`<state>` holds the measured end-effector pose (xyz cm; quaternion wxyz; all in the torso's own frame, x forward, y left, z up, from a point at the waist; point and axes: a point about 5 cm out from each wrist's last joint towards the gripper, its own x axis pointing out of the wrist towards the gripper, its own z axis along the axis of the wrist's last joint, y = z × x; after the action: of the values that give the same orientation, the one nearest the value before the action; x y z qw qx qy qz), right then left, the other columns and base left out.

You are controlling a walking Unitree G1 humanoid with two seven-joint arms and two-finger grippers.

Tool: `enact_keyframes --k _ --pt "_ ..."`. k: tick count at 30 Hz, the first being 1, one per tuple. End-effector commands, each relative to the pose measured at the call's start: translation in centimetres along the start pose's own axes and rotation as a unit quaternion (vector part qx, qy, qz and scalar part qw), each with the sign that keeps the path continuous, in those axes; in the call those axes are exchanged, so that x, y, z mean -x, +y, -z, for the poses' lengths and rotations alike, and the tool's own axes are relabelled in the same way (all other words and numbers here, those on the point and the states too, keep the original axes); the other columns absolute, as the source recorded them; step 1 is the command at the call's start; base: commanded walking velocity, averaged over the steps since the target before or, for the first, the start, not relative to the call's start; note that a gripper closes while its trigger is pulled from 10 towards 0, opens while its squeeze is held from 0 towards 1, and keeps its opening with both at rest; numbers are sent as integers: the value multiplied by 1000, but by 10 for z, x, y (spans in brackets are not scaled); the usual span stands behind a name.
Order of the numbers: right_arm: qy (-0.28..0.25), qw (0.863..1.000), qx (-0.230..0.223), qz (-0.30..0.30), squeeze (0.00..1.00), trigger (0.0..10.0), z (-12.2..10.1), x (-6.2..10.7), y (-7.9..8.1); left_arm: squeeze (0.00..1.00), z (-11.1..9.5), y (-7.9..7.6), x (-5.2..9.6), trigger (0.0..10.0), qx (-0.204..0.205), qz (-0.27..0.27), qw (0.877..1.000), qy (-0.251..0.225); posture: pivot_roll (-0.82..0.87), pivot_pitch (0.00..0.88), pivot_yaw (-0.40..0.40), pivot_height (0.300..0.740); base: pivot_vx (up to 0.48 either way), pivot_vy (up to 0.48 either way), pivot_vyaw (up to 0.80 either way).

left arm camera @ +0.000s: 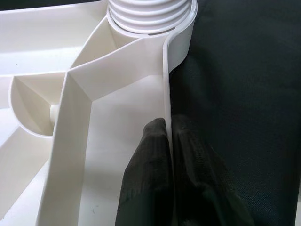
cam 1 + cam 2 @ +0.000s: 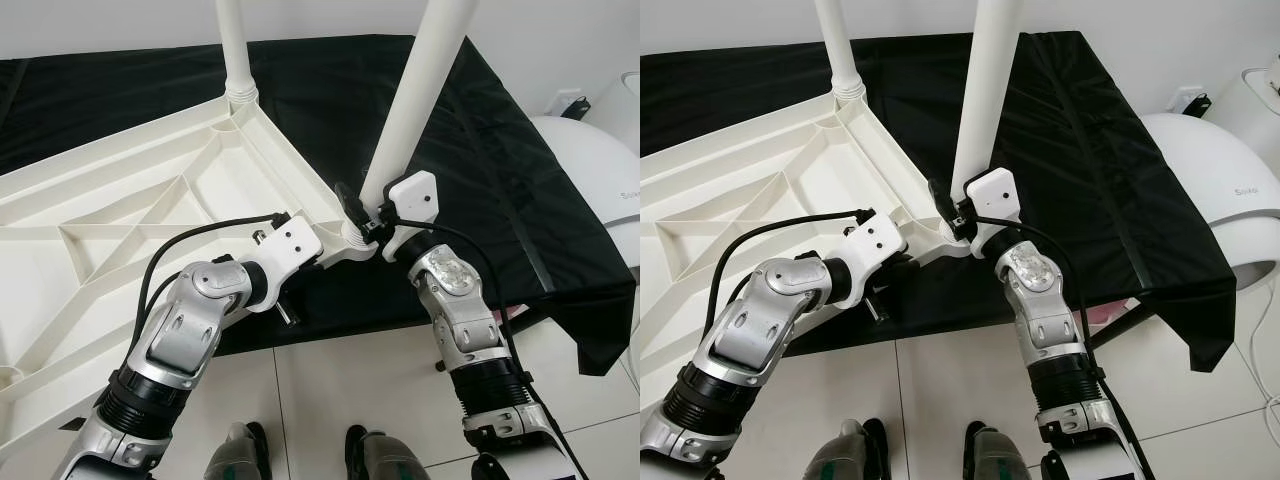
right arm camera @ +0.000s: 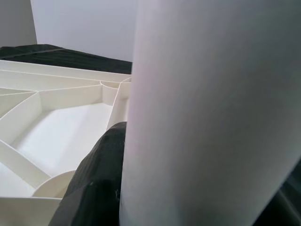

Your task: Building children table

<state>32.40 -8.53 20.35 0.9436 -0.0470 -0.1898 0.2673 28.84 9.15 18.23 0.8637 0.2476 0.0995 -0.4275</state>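
A white plastic tabletop (image 2: 120, 210) is lying upside down, ribbed underside facing up, on a surface draped in black cloth (image 2: 470, 150), with one corner hanging past the cloth's near edge toward the robot. Two white legs are standing up from it: a far leg (image 2: 233, 45) seated in a threaded socket at the back corner, and a near leg (image 2: 415, 95) leaning slightly as it is rising from the socket at the near corner. The left pincer (image 1: 168, 155) is reaching in from the robot's left and is clamping the thin rim wall of the tabletop just short of the near corner; in the left wrist view its two black fingers (image 1: 146, 174) are pressing on either side of that wall, one inside the tabletop and one against the cloth side, with a ribbed socket collar (image 1: 150, 14) ahead of them. The right pincer (image 2: 365, 220) is sitting at the base of the near leg, right above the corner socket, and is gripping the leg; in the right wrist view one black finger (image 3: 96, 183) is lying against the broad white tube. A white rounded appliance (image 2: 600, 170) is standing on the tiled floor (image 2: 340, 380) to the robot's right, beside the surface.
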Motion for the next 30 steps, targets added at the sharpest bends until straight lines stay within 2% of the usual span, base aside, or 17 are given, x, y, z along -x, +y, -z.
enact_keyframes --k 1,12,30 --pt "14 1000 -12 -19 0 10000 6 0 12 0 -5 0 -3 10000 -9 -29 999 -12 -95 187 -45 740 0 0 0" --pt "20 998 -8 62 0 10000 5 2 6 0 -5 0 -3 10000 -8 -30 999 -11 -96 196 -45 740 0 0 0" --pt "16 994 -7 110 0 10000 2 5 8 0 -5 0 -3 10000 -8 -29 999 -11 -100 205 -41 740 0 0 0"
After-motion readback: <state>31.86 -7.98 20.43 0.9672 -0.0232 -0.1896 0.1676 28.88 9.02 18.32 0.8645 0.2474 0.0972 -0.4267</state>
